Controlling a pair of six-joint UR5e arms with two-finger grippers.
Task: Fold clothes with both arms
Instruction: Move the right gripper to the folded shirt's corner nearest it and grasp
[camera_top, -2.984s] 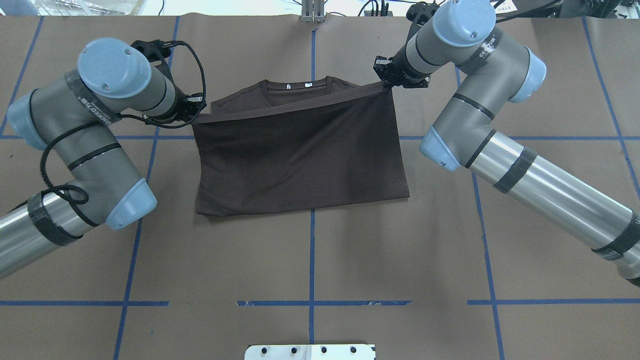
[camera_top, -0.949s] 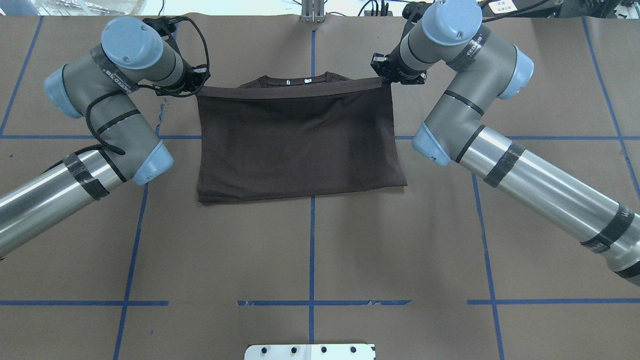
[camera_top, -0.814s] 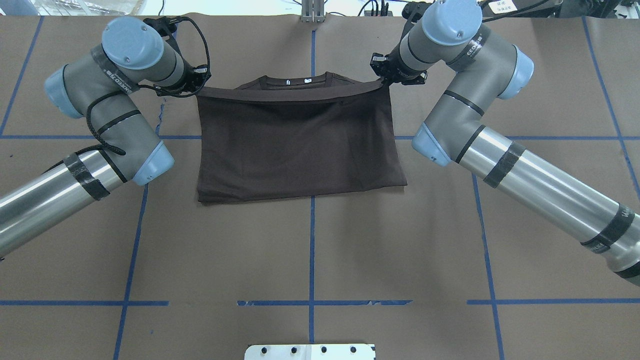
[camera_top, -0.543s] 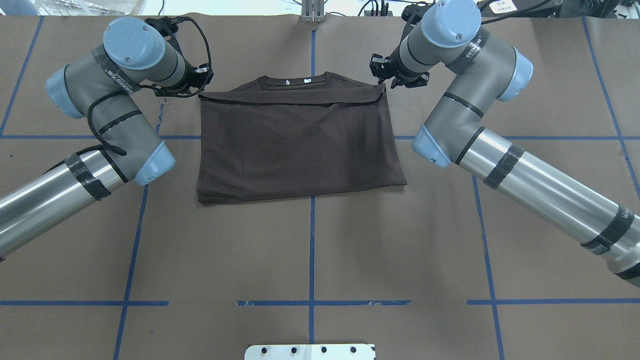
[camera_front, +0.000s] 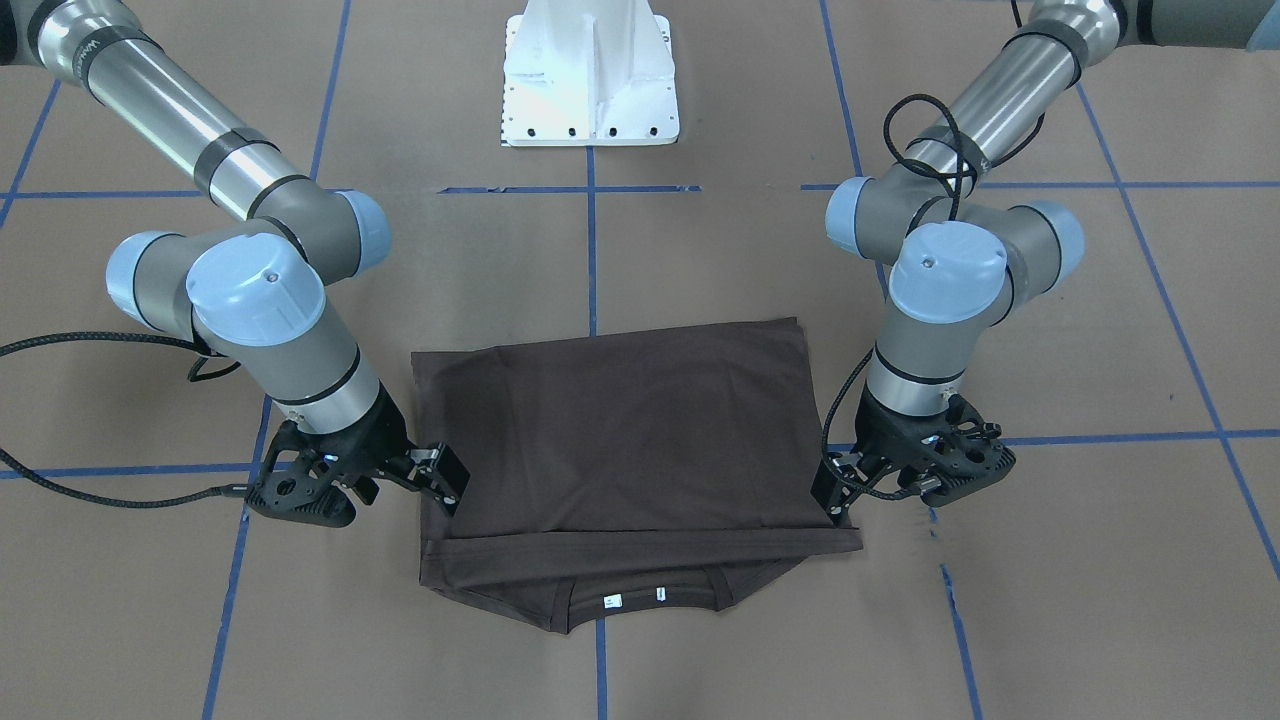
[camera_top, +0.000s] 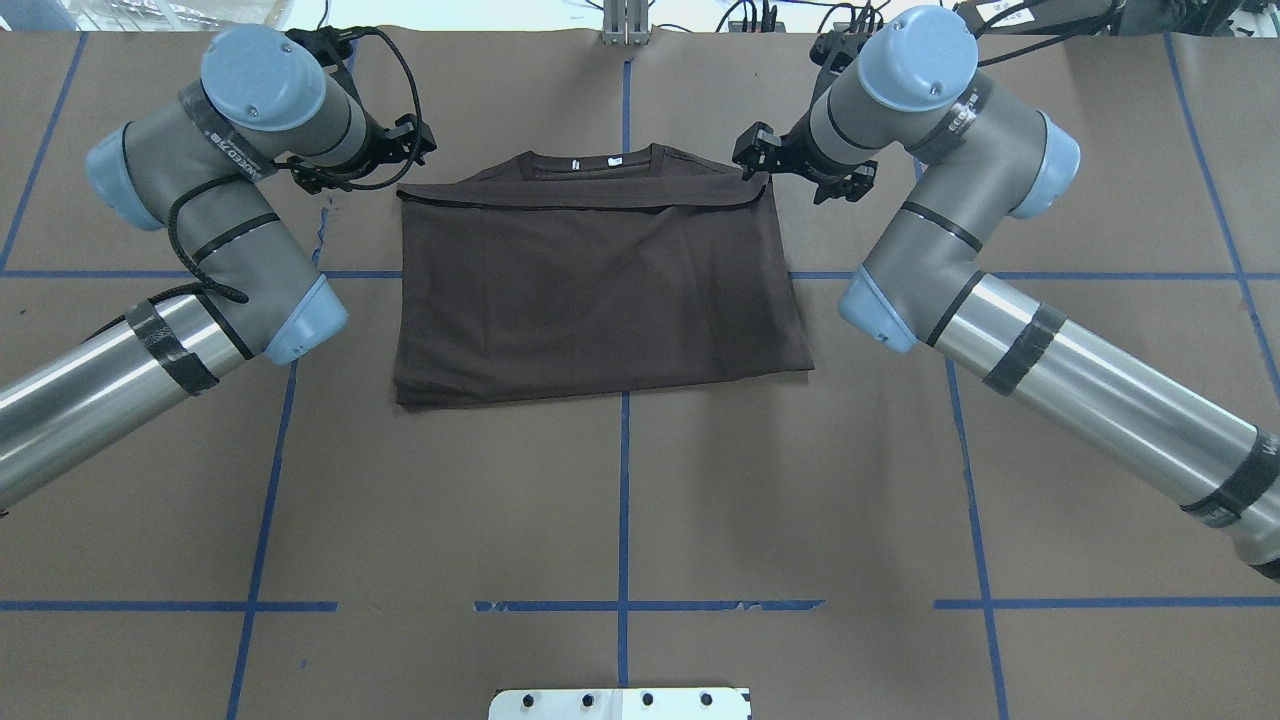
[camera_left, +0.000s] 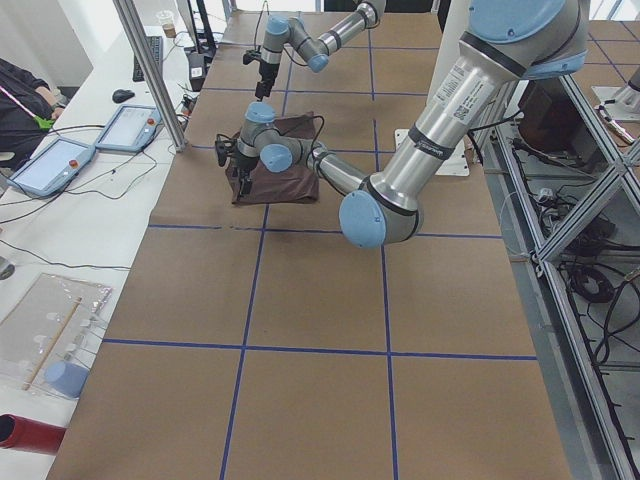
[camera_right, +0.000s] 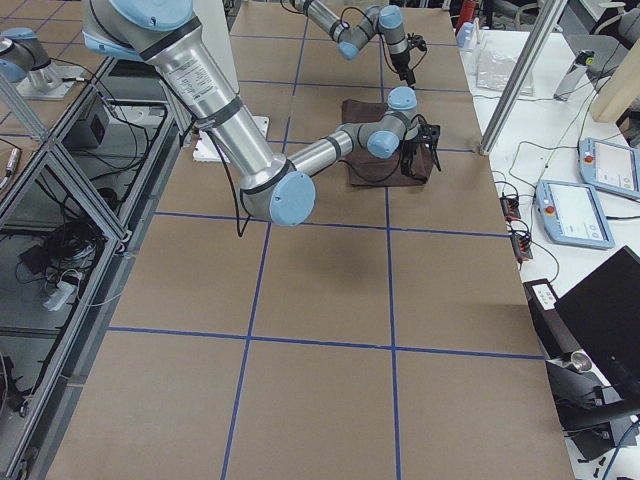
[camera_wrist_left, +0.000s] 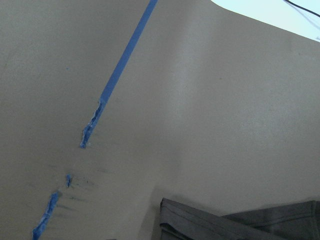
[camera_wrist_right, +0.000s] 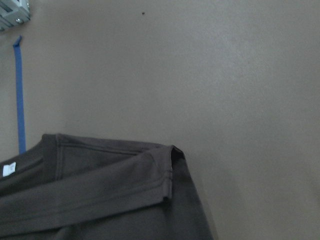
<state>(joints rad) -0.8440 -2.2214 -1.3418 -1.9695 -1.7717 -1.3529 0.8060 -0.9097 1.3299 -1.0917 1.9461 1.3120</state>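
T-shirt (camera_top: 600, 290) lies folded in half on desk (camera_top: 620, 500), collar (camera_top: 590, 160) showing past hem (camera_top: 580, 195) | left end effector (camera_front: 835, 490) and right end effector (camera_front: 438, 478) spread, empty, just beside hem corners | risk: a jaw snags a corner on retreat, dragging the fold open

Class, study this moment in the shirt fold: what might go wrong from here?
The right gripper and left gripper hover open near the T-shirt at its folded-over corners; pulling away carelessly may snag the cloth and reopen the fold.
The cloth is slightly raised at the corner by the right gripper, so the next fold may press in a crease.
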